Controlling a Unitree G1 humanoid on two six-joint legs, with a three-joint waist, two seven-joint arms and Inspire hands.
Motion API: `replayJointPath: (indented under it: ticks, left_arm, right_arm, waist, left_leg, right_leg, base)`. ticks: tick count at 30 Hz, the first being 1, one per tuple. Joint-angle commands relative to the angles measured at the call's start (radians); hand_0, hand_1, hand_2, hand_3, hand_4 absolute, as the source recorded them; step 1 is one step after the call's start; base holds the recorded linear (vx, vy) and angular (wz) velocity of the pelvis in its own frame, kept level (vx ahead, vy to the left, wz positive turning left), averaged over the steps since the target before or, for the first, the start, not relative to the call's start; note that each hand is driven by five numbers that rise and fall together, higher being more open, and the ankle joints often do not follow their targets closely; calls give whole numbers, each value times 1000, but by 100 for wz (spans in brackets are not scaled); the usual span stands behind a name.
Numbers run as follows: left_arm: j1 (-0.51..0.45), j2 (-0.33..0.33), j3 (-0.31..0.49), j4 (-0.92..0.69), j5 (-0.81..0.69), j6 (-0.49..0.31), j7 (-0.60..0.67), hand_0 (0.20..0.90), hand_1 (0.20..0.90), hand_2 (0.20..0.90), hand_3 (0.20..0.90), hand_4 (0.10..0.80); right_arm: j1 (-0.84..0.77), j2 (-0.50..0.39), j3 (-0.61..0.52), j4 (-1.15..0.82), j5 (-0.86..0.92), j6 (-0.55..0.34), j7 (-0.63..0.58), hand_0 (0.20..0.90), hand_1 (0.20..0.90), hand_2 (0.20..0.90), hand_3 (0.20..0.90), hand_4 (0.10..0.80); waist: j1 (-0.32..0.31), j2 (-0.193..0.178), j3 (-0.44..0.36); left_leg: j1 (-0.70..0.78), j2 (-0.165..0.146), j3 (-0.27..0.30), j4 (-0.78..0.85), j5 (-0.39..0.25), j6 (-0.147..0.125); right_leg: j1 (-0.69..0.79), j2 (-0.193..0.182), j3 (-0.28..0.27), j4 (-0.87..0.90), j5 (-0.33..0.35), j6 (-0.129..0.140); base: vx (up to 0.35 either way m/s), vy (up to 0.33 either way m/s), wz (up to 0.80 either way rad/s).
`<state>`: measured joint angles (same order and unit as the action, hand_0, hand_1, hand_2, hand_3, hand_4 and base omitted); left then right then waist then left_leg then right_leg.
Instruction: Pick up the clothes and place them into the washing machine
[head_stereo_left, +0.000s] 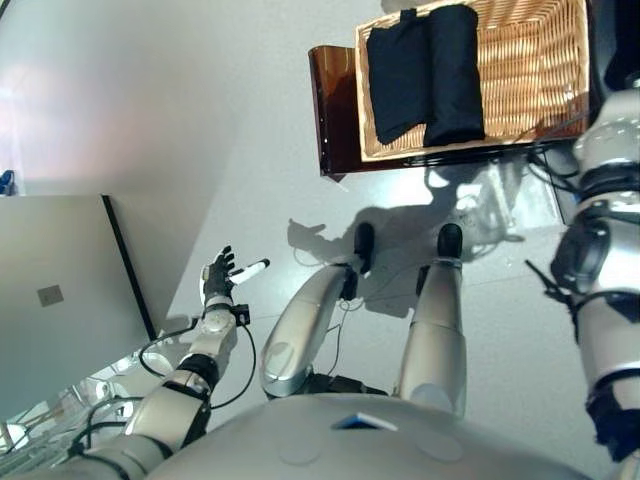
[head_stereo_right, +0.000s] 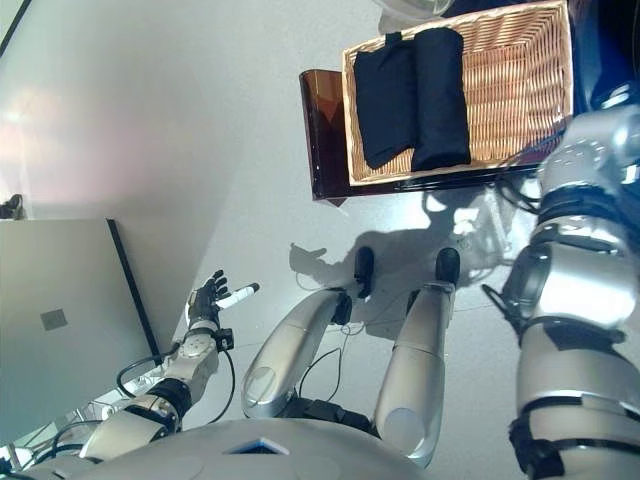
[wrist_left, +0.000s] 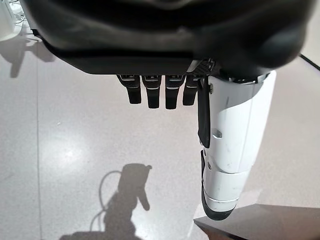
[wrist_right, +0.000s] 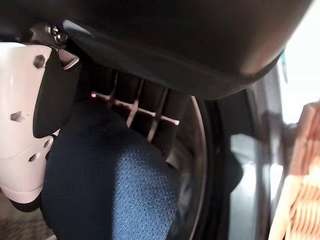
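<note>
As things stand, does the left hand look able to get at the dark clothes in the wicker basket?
Probably not. The left hand hangs open over bare floor on the robot's left, well apart from the dark clothes in the wicker basket. Nothing blocks it.

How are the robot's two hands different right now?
The left hand is open with straight fingers and holds nothing; the right hand is closed on a dark blue cloth. The left hand hangs over bare floor; the right hand is by a round drum rim. Both have white thumb covers.

- Woven wicker basket, rough; matt dark cloth folded inside;
- Blue knitted cloth against the right hand's glossy white plastic thumb cover.
</note>
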<state>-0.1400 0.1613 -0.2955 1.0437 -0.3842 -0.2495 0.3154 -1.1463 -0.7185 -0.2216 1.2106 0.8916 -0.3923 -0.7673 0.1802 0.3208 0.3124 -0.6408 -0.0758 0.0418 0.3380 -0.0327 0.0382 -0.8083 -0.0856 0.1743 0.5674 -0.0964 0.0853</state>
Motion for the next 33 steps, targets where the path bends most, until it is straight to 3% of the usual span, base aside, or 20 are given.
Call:
replayJointPath:
  ticks: [1,3,4,9,21,29,33]
  left_arm:
    - [19,37,25,18,-22,-43,27,900,900,900,900,800]
    - [20,37,21,6,-26,-45,27,900,900,900,900,800]
    - [19,35,21,13,-29,-45,25,900,900,900,900,800]
    - [10,28,32,24,-44,-44,21,900,900,900,900,800]
    - [0,24,48,64,-58,-43,16,900,900,900,900,800]
    - [-7,28,52,82,-55,-41,6,900,900,900,900,800]
    - [-21,41,57,98,-33,-32,-2,900,900,900,900,800]
  right_arm:
    - [-108,-246,175,-106,-138,-95,10,200,200,200,200,300]
    - [-135,-272,205,-105,-167,-80,-1,200,200,200,200,300]
    - [-152,-284,227,-99,-169,-71,7,900,900,900,900,800]
    - [-171,-264,272,-84,-111,-70,99,900,900,900,900,800]
    - [-126,-210,237,-47,-90,-70,128,900,900,900,900,800]
    - [-45,-137,172,-31,-21,-72,179,900,900,900,900,800]
    - [1,-68,195,47,0,-8,258,900,900,900,900,800]
  waist:
    - [-26,9,-69]
    - [-24,13,-66]
    - [-24,11,-65]
    - [-32,14,-63]
    - [-36,10,-83]
    - [-39,-10,-76]
    - [-32,-35,-68]
  left_leg:
    - [-2,-16,-36,22,-53,-72]
    - [0,-16,-38,8,-44,-75]
    - [2,-16,-39,-6,-36,-78]
    - [7,-16,-35,-36,-25,-80]
    - [9,-23,-38,-35,-28,-78]
    - [8,-23,-48,-27,-26,-74]
    - [12,-20,-50,-24,-23,-70]
  right_leg:
    - [97,20,-54,-119,-14,-16]
    - [97,19,-54,-125,-8,-18]
    - [95,19,-53,-131,-4,-18]
    - [88,22,-43,-144,8,-20]
    - [98,22,-50,-156,18,-24]
    - [112,18,-61,-163,29,-26]
    - [129,19,-66,-175,42,-26]
  base:
    - [28,-22,7]
    - [21,-26,5]
    - [0,0,0]
    - [5,2,-2]
    - [0,0,0]
    - [-9,2,0]
    - [-19,-6,6]
